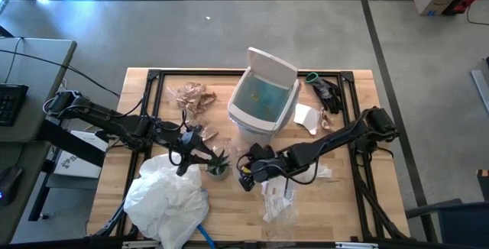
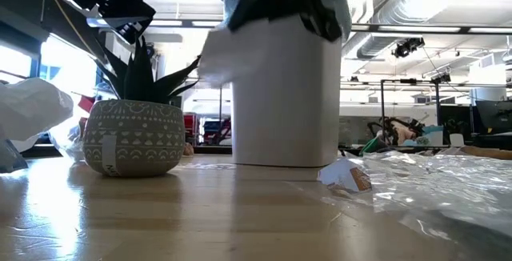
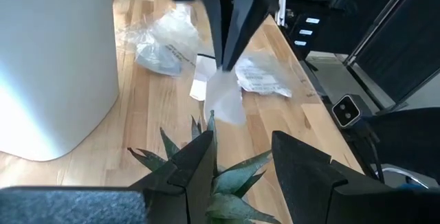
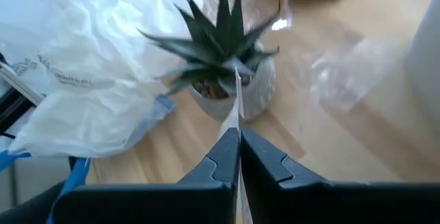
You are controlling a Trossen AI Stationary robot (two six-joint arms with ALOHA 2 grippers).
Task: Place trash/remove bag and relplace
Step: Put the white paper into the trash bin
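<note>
Wooden tabletop [image 1: 321,211] on a black frame is seen standing on a grey concrete floor, with a white bin [image 1: 263,96] near its far middle. At the right gripper [image 1: 247,177], just beside the bin's near side, the fingers are pressed together on a thin white paper scrap [image 4: 232,117], which is seen edge-on between the fingertips in the right wrist view and as a pale sheet [image 3: 223,104] hanging below the dark fingers in the left wrist view. Just ahead of that gripper a small potted plant [image 1: 217,163] is found, and beyond it a crumpled pale plastic bag [image 1: 170,195] lies on the table's near left. Clear crinkled wrappers [image 1: 279,199] are spread on the wood just beneath and behind the right gripper. At the left gripper [image 1: 186,157], on the plant's other side, the fingers [image 3: 302,172] are held apart over the plant's leaves with nothing between them. Crumpled brown paper [image 1: 192,98] is seen farther back from the left gripper, beside the bin, and a white paper piece [image 1: 307,117] rests on the bin's other side
</note>
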